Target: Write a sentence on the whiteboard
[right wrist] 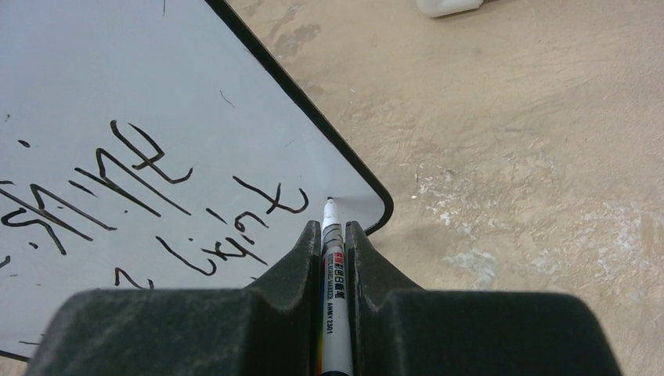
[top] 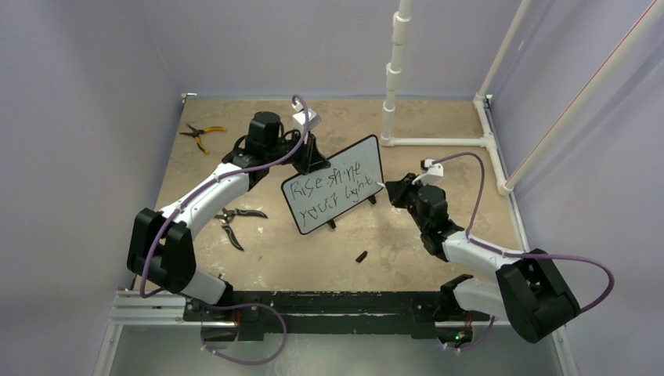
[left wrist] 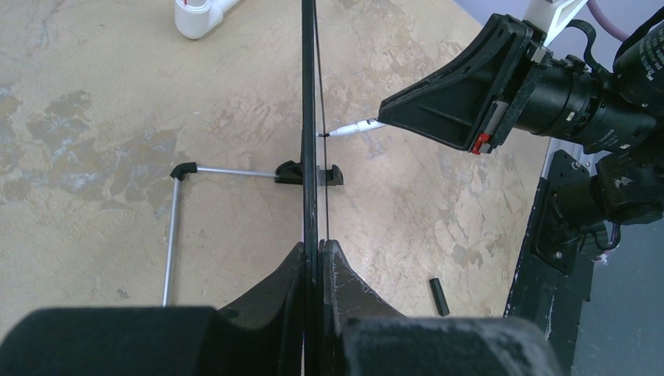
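Observation:
The whiteboard [top: 344, 205] stands tilted on its two small feet in the middle of the table. The sentence [top: 329, 186] runs across it in two slanted black lines. My left gripper [top: 311, 155] is shut on the board's top edge. In the left wrist view the board [left wrist: 310, 117] is edge-on between the jaws of that gripper [left wrist: 319, 247]. My right gripper [right wrist: 334, 227] is shut on a white marker [right wrist: 333, 258]. The marker's tip touches the board [right wrist: 117, 78] near its lower right corner, just past the last word of the sentence [right wrist: 141, 168].
A black marker cap [top: 362, 256] lies on the table in front of the board. Yellow-handled pliers [top: 202, 135] lie at the back left and dark pliers [top: 235, 221] under my left arm. A white pipe frame [top: 438, 141] stands at the back right.

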